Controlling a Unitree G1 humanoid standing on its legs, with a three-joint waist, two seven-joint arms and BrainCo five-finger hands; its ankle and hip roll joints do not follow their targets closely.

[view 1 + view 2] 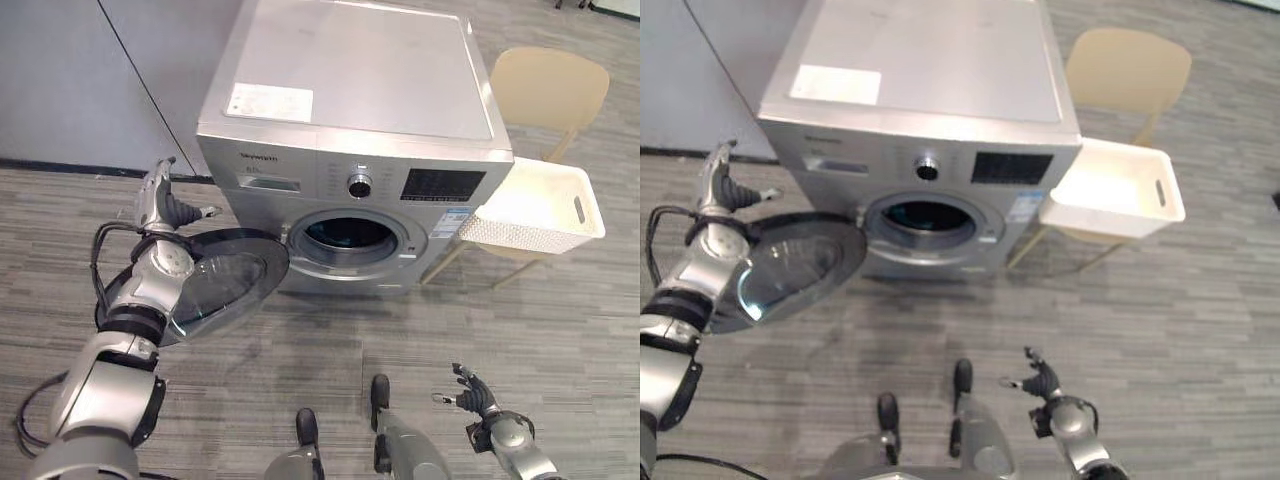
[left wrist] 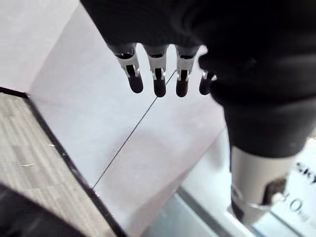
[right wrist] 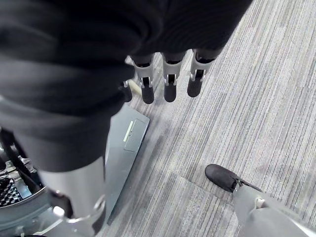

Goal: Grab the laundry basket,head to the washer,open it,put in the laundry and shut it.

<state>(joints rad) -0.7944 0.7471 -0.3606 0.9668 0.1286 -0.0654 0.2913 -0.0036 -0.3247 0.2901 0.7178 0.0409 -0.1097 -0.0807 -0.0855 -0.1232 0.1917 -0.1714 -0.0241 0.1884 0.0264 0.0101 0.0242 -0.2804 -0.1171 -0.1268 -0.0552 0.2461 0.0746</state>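
Note:
The silver front-loading washer (image 1: pixel 350 110) stands ahead, its round glass door (image 1: pixel 225 280) swung wide open to the left and the dark drum opening (image 1: pixel 348 233) exposed. My left hand (image 1: pixel 160 205) is raised just past the door's outer edge, and its fingers (image 2: pixel 158 79) are straight and hold nothing. To the right of the washer, a white laundry basket (image 1: pixel 540 205) rests on a beige chair (image 1: pixel 548 85), and its inside looks bare. Low at the near right, my right hand (image 1: pixel 478 400) hangs over the floor with relaxed fingers (image 3: pixel 168 84) and holds nothing.
A grey wall (image 1: pixel 70 80) with a black baseboard runs behind and left of the washer. Grey striped carpet (image 1: pixel 560 330) spreads in front of the washer and around the chair.

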